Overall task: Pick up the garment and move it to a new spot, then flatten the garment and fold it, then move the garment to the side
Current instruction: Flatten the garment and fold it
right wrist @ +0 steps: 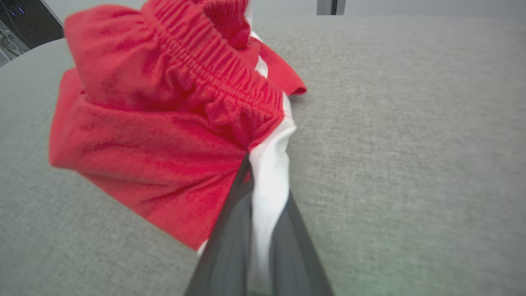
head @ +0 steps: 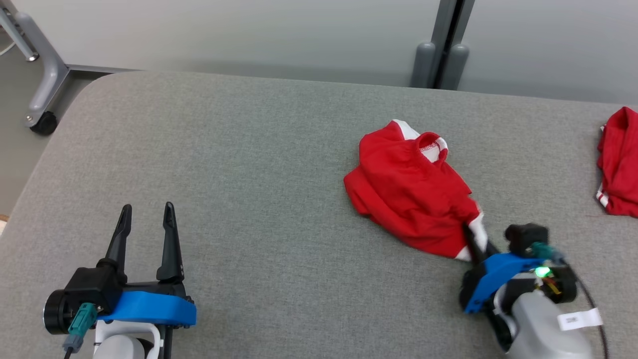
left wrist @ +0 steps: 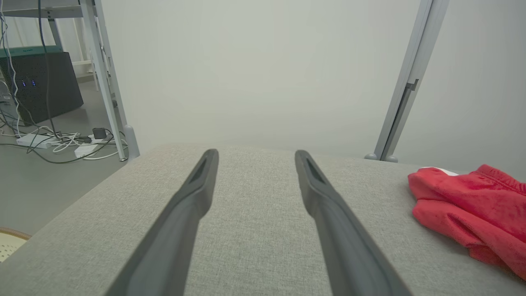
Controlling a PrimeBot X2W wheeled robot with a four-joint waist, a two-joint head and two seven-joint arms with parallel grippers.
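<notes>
A crumpled red garment (head: 411,187) with white trim and an elastic waistband lies right of the table's middle; it also shows as the garment (left wrist: 472,205) and the garment (right wrist: 164,123). My right gripper (head: 476,234) is shut on the garment's near white-striped corner, and the white cloth is pinched between its dark fingers (right wrist: 234,230). My left gripper (head: 147,209) stands open at the lower left, well apart from the garment, with bare table between its fingers (left wrist: 193,197).
The grey fabric table (head: 249,174) has a rounded far-left corner. A second red garment (head: 618,164) lies at the right edge. Behind the table stand a pale wall, a grey post (head: 441,60) and a wheeled frame leg (head: 42,89).
</notes>
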